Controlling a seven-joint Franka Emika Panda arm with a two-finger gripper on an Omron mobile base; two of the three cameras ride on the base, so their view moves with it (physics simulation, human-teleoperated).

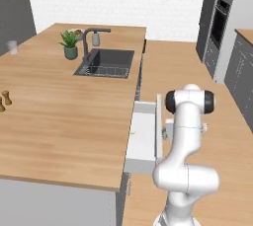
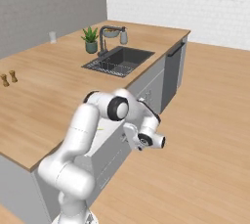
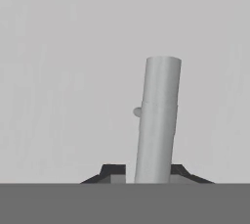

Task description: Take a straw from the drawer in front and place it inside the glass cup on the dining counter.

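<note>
Kitchen sim, robot base sitting at the long side of the dining counter [image 1: 64, 121], arm bending down over its edge

drawer [image 1: 143, 138] is standing pulled out from the counter side, white inside showing, light-grey front panel facing the arm

gripper [image 3: 146, 175] is looking straight at that grey panel in the hand view. Its two dark fingertips [image 3: 113, 171] are sitting on either side of a grey cylindrical handle bar [image 3: 158, 120], which is running up between them, tilted slightly right. Jaws are narrow and pinching the bar, with a small gap visible on the left side

straw [image 1: 132, 132] is showing as a tiny pale-yellow sliver at the drawer's counter-side wall, about mid-length of the box. From the right base view it is peeking out as a faint yellow line [image 2: 100, 129] below the counter edge, beside the arm's upper link. It is lying inside the drawer, behind the front panel, so it is well apart from the jaws and not between them

glass cup [image 1: 12, 47] is standing upright near the far left edge of the counter top, well apart from the drawer

sink [image 1: 106, 63] is sitting inset toward the far end, with a potted plant [image 1: 70, 44] just left of the faucet
</note>
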